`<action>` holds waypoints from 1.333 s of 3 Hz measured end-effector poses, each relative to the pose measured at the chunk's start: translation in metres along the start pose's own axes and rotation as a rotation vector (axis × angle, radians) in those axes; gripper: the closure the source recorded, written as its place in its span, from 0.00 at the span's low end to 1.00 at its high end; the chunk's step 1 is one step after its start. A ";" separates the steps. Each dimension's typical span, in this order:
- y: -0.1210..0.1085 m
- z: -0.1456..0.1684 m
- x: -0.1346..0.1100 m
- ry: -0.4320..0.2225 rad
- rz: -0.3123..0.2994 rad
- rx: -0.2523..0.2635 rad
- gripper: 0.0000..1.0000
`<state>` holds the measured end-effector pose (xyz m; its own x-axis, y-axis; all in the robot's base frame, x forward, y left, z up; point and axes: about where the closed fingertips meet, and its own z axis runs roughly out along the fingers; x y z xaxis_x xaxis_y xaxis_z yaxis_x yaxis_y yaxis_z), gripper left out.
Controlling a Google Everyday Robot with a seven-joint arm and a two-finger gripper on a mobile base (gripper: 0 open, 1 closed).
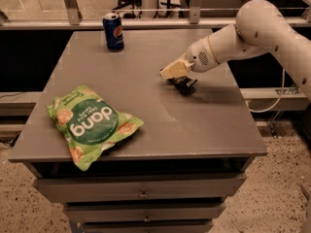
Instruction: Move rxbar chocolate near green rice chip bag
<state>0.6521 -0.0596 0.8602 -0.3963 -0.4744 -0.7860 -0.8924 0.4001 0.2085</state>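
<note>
green chip bag (92, 123) and chocolate bar (184, 85) well apart

right of the bag and farther back, the gripper (181, 79) hangs just over the table (146, 57), letting go of the bar. a soda can (113, 31) stands far behind the bag.

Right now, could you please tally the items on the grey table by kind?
Snack bags: 1, the green rice chip bag, front left.
Soda cans: 1, the blue can, at the back.
Snack bars: 1, the rxbar chocolate, just under the gripper, toward the right side.
Total: 3.
</note>
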 end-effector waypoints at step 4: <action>-0.024 -0.034 0.012 -0.025 0.029 0.159 0.00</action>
<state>0.6615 -0.1011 0.8654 -0.4146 -0.4419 -0.7955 -0.8345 0.5333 0.1387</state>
